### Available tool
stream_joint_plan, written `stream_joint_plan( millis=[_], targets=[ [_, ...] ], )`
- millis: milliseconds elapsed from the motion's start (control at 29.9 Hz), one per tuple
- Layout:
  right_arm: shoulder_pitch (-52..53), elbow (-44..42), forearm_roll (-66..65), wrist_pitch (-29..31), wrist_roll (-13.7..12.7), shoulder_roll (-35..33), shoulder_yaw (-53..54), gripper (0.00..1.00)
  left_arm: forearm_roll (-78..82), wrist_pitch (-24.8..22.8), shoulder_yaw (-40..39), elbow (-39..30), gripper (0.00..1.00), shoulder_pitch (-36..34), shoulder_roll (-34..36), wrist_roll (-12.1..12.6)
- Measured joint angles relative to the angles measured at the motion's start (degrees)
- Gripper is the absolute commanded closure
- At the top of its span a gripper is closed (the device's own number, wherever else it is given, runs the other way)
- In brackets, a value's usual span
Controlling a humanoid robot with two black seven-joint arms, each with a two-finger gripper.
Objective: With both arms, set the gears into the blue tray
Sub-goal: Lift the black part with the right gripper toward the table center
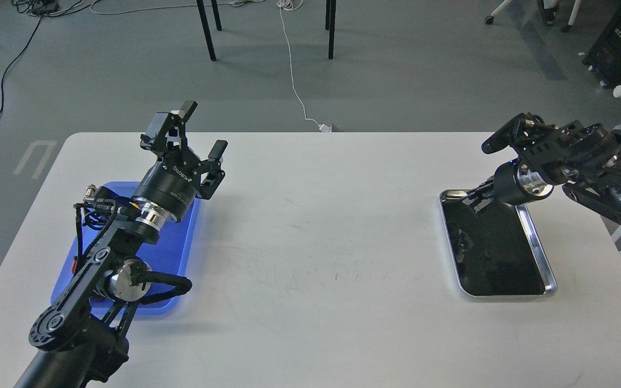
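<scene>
Small dark gears (477, 253) lie in the silver tray (550, 280), hard to tell against its black inside. The right claw (475, 200) dips over the tray's far end, apparently to pick; its opening I cannot tell. The left claw (202, 132) gapes empty just beyond the blue tray (186, 237), probably waiting. Its white lettering is unreadable.

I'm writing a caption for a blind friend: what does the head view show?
Two black robot arms reach over a white table: the left claw hangs open above a blue tray, while the right claw dips into a silver tray with a black inside. Behind lies grey floor with cables.
</scene>
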Motion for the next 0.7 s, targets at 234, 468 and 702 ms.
stream_joint_plan(
  millis=[234, 468, 702],
  targets=[
    [4.4, 5.0, 4.8, 0.1, 0.0, 4.5, 0.1, 0.84, 0.0, 0.0, 0.0, 0.0, 0.02, 0.0, 0.1, 0.0],
    [6.0, 5.5, 9.0, 0.3, 0.0, 13.1, -0.4, 0.84, 0.0, 0.1, -0.1, 0.0, 0.02, 0.0, 0.7, 0.0],
    [6.0, 4.9, 10.8, 0.0, 0.0, 20.1, -2.9, 0.84, 0.0, 0.1, -0.1, -0.1, 0.02, 0.0, 1.0, 0.0]
  ],
)
